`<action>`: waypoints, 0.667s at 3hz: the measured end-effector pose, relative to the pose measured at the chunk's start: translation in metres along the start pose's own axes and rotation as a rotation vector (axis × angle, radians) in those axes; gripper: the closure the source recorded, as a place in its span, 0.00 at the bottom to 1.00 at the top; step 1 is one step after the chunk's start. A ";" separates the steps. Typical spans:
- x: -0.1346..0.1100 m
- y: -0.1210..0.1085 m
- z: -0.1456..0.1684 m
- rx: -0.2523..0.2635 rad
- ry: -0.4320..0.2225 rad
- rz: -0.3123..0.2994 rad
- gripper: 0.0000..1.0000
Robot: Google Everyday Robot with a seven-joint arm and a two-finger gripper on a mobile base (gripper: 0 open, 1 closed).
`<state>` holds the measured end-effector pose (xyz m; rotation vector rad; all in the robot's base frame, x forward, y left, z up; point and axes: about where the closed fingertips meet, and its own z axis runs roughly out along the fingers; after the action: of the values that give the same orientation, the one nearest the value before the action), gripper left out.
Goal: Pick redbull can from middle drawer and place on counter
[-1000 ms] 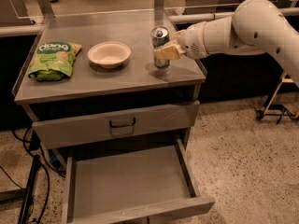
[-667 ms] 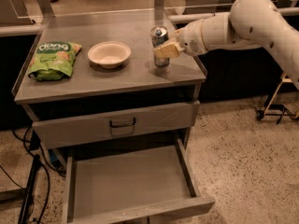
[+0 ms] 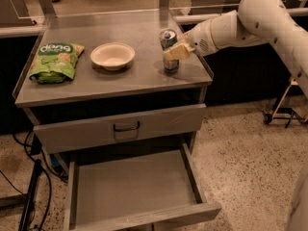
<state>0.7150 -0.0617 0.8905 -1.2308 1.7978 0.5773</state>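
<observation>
Not much has shifted since a second ago: the arm's elbow has crept up a little, while the gripper (image 3: 173,51) and the redbull can (image 3: 167,37) have moved slightly right and down.

Camera view: the can stands upright on the bench (image 3: 130,83), close to the right front corner, well apart from the bowl (image 3: 112,56) and the green snack bag (image 3: 55,60). The middle drawer (image 3: 130,186) hangs open below with nothing visible in it, so the placing part looks basically done.

What could go sideways: it's a slim can parked near the edge. If the robot pulls back before letting go cleanly, or a pad drags along the side, the can could tip and roll off that corner. A sideways exit would be the risky one.

As for the gripper, it looks clamped on the can about mid-height, one tan pad (image 3: 176,53) pressed across the front, the other hidden behind.
</observation>
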 end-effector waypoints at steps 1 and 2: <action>0.011 -0.002 0.005 -0.027 0.002 0.007 1.00; 0.007 -0.002 0.003 -0.027 0.002 0.007 1.00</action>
<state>0.7168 -0.0642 0.8829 -1.2440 1.8017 0.6065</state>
